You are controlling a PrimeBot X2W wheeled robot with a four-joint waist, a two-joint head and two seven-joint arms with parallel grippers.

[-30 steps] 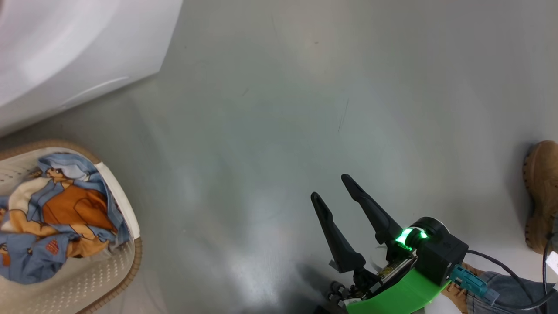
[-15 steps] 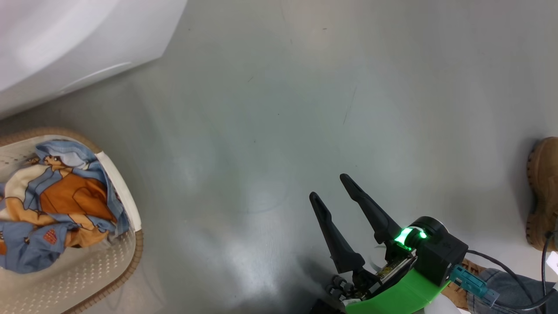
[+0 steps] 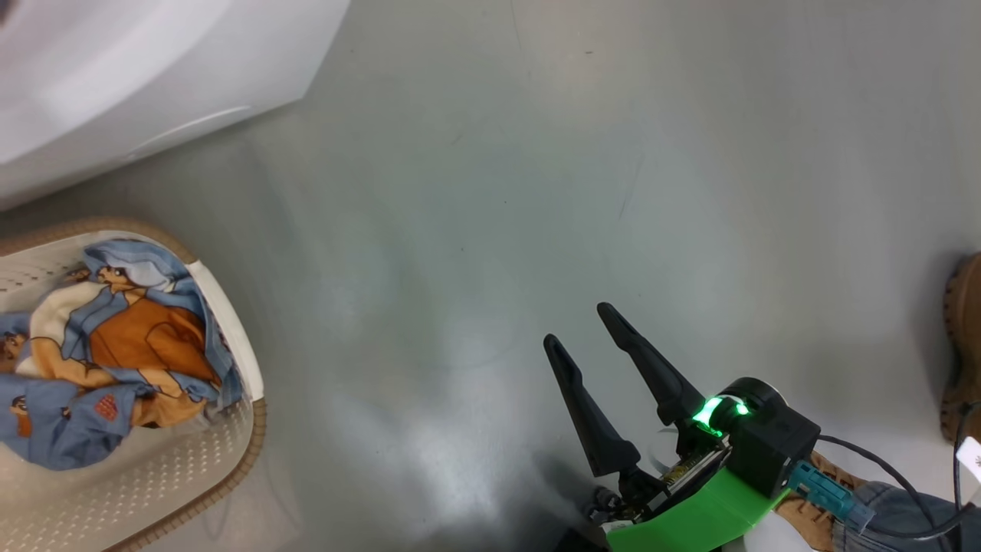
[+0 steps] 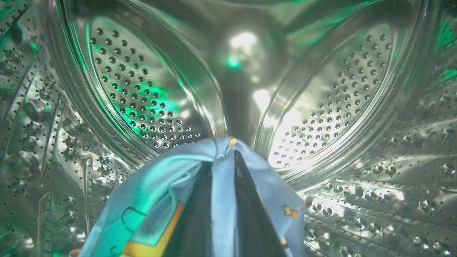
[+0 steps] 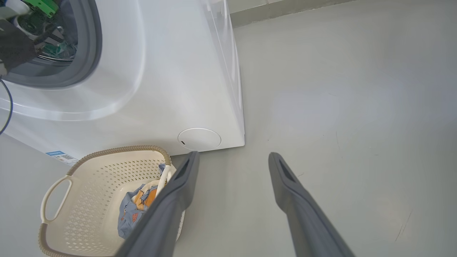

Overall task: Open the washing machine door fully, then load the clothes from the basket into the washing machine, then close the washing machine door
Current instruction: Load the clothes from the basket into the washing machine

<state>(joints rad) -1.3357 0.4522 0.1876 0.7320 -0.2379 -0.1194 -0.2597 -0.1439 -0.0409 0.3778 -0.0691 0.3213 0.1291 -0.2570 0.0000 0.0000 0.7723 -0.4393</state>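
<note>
The left gripper (image 4: 226,157) is deep inside the perforated steel drum (image 4: 142,100) of the big white front-loading washing machine (image 3: 153,77). Its jaws are nearly closed, pinching a light blue garment printed with orange figures (image 4: 153,192). The release would go best low and toward the drum's back wall at 12 o'clock. A straight withdrawal should then keep cloth from trailing over the grey rubber gasket (image 5: 89,53).

The right gripper (image 3: 579,326), at 5 o'clock in the head view, hangs wide-jawed and empty over the grey floor (image 3: 536,192). More printed fabric (image 3: 115,353) lies in the cream perforated plastic basket with a brown woven-look rim (image 3: 257,429) at 8 o'clock.

The held cloth's lower end is cut off beneath the fingers. How wide the door stands cannot be judged.
</note>
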